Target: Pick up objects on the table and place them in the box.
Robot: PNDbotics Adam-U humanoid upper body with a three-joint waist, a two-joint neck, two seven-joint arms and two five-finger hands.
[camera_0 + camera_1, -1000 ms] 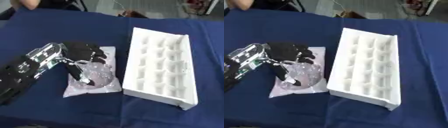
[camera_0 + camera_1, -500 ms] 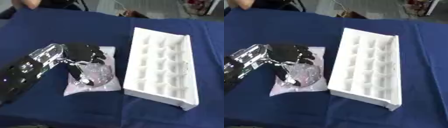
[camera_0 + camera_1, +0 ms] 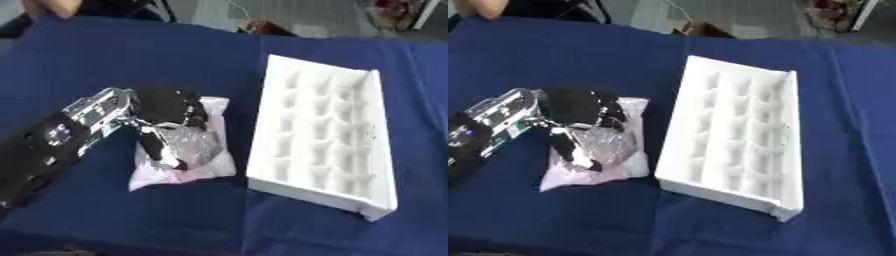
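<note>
A pale pink plastic bag (image 3: 188, 161) with something silvery grey inside lies flat on the blue table, left of centre. My left hand (image 3: 166, 107) comes in from the lower left and lies on top of the bag, its fingers curled down over the bag's upper part and its thumb (image 3: 160, 150) pressed along the bag's left side. To the right stands the white foam box (image 3: 328, 145), a long tray with several empty compartments. The right hand shows in neither view.
The blue tablecloth (image 3: 131, 60) covers the whole table, with bare cloth behind the bag and in front of the box. A person's hand (image 3: 52, 6) rests at the far left edge, away from the task's things.
The left hand has settled a little lower on the bag and its fingers have curled closer round it. Bag and box stay where they were.
</note>
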